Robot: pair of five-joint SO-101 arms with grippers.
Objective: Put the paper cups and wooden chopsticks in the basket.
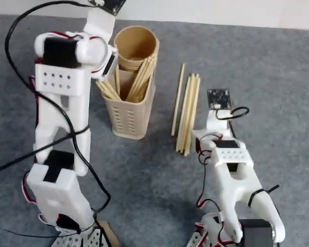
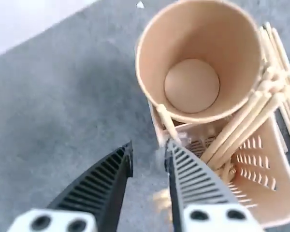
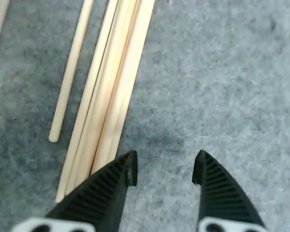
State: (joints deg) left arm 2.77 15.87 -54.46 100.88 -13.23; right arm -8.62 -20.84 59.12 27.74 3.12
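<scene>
Grey carpeted desk (image 1: 278,77), and the beige slotted basket (image 1: 127,121) stands upright toward the far edge, a little left of the middle. The paper cup (image 1: 136,46) is in its far end, mouth up and leaning. Beside the cup, a sheaf of wooden chopsticks (image 1: 141,80) leans across the basket's rim.

Out on the desk, just right of the basket, a bundle of loose chopsticks (image 1: 188,113) lies flat, running from near to far. One single chopstick (image 1: 178,98) lies just apart on the basket side. A black cable (image 1: 10,41) loops off the left arm, and a small circuit board (image 1: 219,98) sits on the right arm's wrist over the desk.

The left tool (image 2: 150,154) hangs by the basket's outer wall below the cup. It is parted by a narrow gap with nothing gripped, and one finger (image 2: 183,169) is right against the basket's corner.

The right tool (image 3: 164,169) is down low over bare carpet with its jaws well apart and empty. One fingertip (image 3: 128,169) is just beside the near ends of the loose bundle.
</scene>
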